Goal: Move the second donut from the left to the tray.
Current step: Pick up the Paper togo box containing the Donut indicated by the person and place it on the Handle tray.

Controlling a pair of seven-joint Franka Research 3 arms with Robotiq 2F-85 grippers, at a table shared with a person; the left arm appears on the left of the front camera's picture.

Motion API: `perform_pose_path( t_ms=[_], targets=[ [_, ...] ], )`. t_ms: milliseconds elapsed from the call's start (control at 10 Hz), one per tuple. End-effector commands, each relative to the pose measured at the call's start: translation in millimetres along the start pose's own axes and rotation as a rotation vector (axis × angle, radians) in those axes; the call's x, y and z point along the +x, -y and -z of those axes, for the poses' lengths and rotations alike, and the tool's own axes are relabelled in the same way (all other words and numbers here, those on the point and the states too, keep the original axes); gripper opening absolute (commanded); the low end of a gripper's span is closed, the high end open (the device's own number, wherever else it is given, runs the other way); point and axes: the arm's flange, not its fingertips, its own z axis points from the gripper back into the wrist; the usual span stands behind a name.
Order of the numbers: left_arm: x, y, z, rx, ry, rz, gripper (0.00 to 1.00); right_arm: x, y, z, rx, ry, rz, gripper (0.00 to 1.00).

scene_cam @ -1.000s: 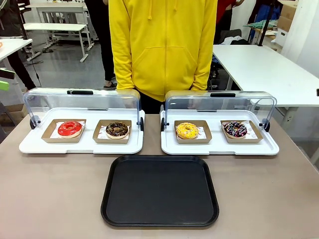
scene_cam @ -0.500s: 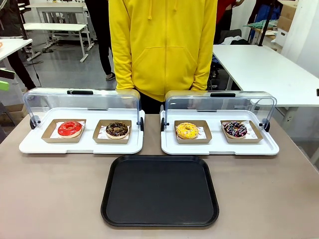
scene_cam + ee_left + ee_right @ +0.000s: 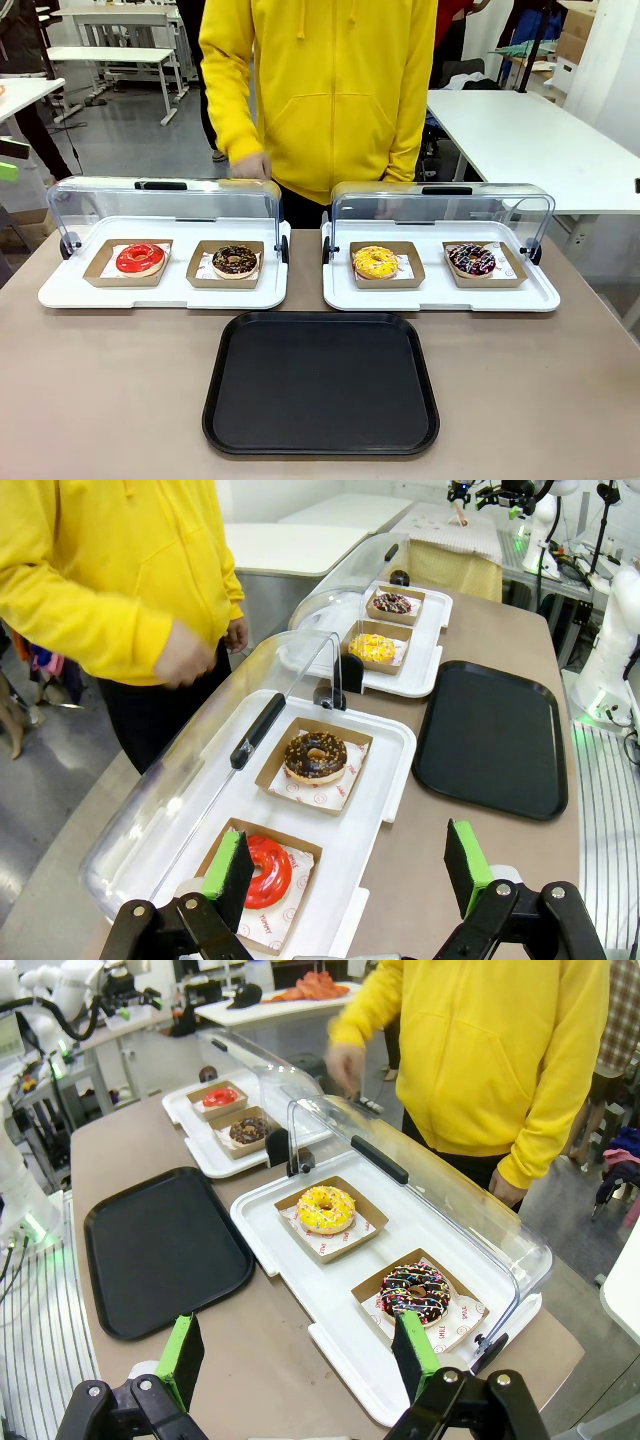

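Note:
The second donut from the left (image 3: 235, 260), dark chocolate with small light sprinkles, sits in its brown cardboard holder on the left white tray (image 3: 160, 296); it also shows in the wrist views (image 3: 315, 757) (image 3: 249, 1130). The black tray (image 3: 321, 383) (image 3: 492, 736) (image 3: 160, 1246) lies empty at the table's near middle. My left gripper (image 3: 345, 865) is open, hanging above the left white tray's end near the red donut (image 3: 267, 871). My right gripper (image 3: 298, 1354) is open above the table's right end. A person's hand (image 3: 250, 166) is raised above the left lid.
The red-glazed donut (image 3: 140, 258) sits left of the chocolate one. The right white tray (image 3: 440, 295) holds a yellow donut (image 3: 375, 262) and a multicoloured-sprinkle donut (image 3: 471, 259). Clear lids (image 3: 165, 199) stand open behind both trays. The person in yellow (image 3: 330, 90) stands at the far edge.
The person's hand has come up from their side to above the left tray's lid. Donuts and trays have not moved.

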Motion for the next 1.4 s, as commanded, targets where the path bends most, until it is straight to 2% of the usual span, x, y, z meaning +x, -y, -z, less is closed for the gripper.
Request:
perform_pose_path(
  t_ms=[0,1300],
  targets=[
    [1.0,0.0,-0.3,-0.007,0.019,0.006,1.00,2.7,4.2,1.1,-0.003,0.030,-0.026,1.00],
    [1.0,0.0,-0.3,-0.007,0.019,0.006,1.00,2.7,4.2,1.1,-0.003,0.030,-0.026,1.00]
  ],
)
